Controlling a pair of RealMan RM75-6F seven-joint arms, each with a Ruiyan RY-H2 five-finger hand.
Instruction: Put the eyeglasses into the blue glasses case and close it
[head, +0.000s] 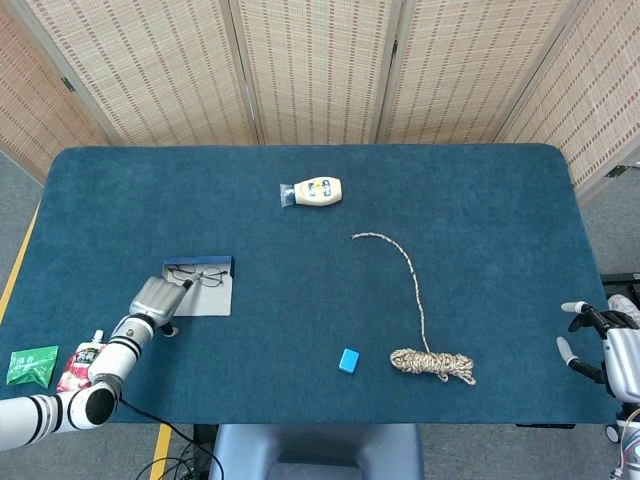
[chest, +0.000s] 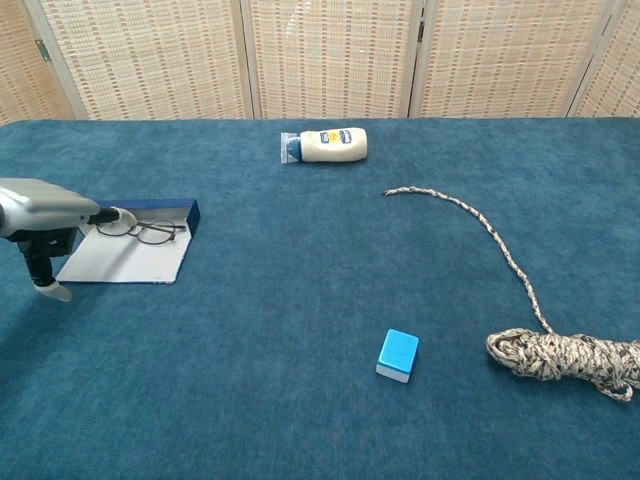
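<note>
While the blue-covered table (head: 480, 200) carries everything in sight, its largest item is the rope (head: 432, 362), which is coiled near the right part of the front edge, with one loose strand run back toward the middle of the table. The blue glasses case (chest: 140, 245) is laid open near the left edge, its pale inner flap spread flat toward the front and its blue wall raised along the far side. The eyeglasses (chest: 145, 231) are seen inside the case, laid along that far wall. They are touched near their middle by a fingertip of the left hand (head: 155, 298), which is reached in from the front left corner; whether the frame is actually pinched or merely touched cannot be told from either view. The right hand (head: 600, 345) is seen only in the head view, beyond the right edge near the front, with its fingers spread and nothing held. A white squeeze bottle (chest: 330, 145) is laid on its side toward the middle of the back edge. A red pouch (head: 82, 365) and a green packet (head: 32, 365) are placed at the front left corner. A small blue block (chest: 397, 354) is set near the front edge, left of the rope coil.
</note>
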